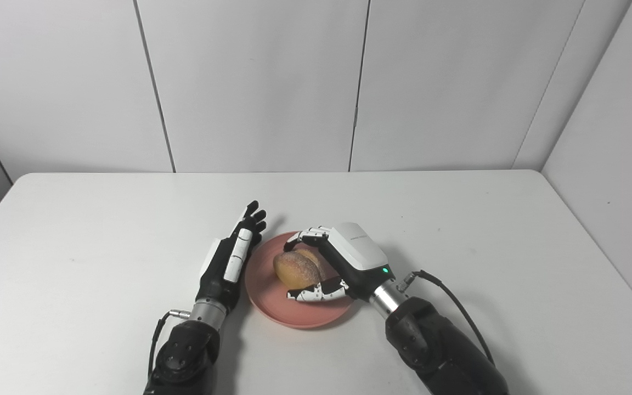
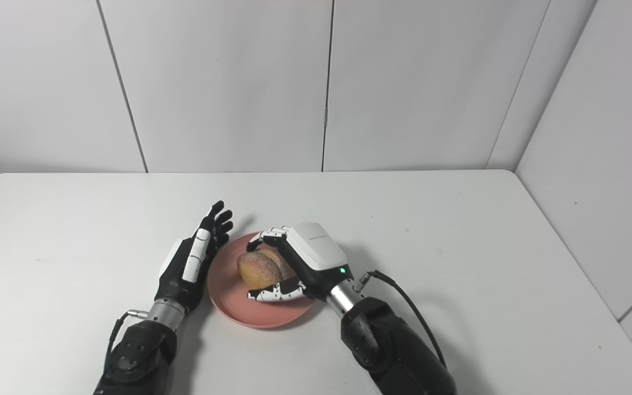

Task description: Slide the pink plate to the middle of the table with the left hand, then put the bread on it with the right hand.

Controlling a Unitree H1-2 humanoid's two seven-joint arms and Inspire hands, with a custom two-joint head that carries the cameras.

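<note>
now bread (image 1: 295, 269) sits on pink plate (image 1: 272, 307), between right hand (image 1: 343, 258) fingers (image 1: 308, 237).

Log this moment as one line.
left hand: open, beside plate | right hand: shut on bread, over plate

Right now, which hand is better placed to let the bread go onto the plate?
Right. The right hand is closed around the bread over the plate. The left hand is open, flat beside the plate's left rim, holding nothing.

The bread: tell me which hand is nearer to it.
Right. The right hand is wrapped around the bread over the pink plate; the left hand stands open beside the plate's left rim.
</note>
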